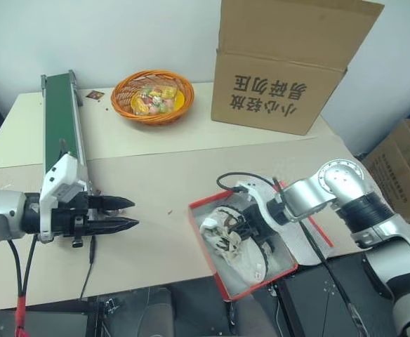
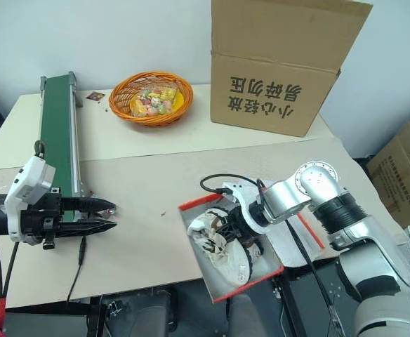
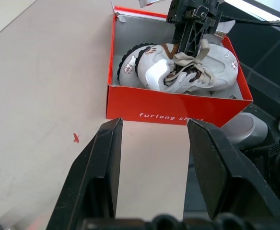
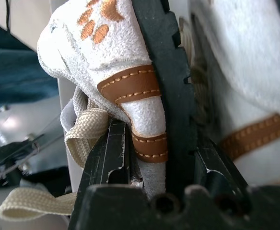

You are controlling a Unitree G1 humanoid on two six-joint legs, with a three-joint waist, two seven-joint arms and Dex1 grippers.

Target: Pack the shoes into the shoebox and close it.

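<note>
The shoebox [image 1: 222, 277] sits at the near edge of the tabletop [image 1: 163, 182], toward its right end, with one near corner a little over the edge. It is red-orange outside and white inside, and it is open; its flap lid [image 1: 310, 239] lies flat beside it on the right. Both shoes [image 3: 188, 69] are inside the shoebox, white with tan laces and brown marks.

The right gripper [image 1: 250, 223] reaches down into the shoebox. In the right wrist view its fingers [image 4: 112, 153] pinch the heel part of one shoe, with the white upper and the black toothed sole between them.

The left gripper [image 1: 124, 214] hovers over the near left part of the tabletop, well apart from the shoebox, and it points level toward it. Its two black fingers [image 3: 99, 177] are spread and hold nothing.

A green conveyor belt [image 1: 61, 119] runs along the left side from the middle to the far edge. Near the far edge there is an orange woven basket [image 1: 152, 96] with small colourful things inside. At the far right corner stands a large brown carton [image 1: 282, 63] with printed characters.
</note>
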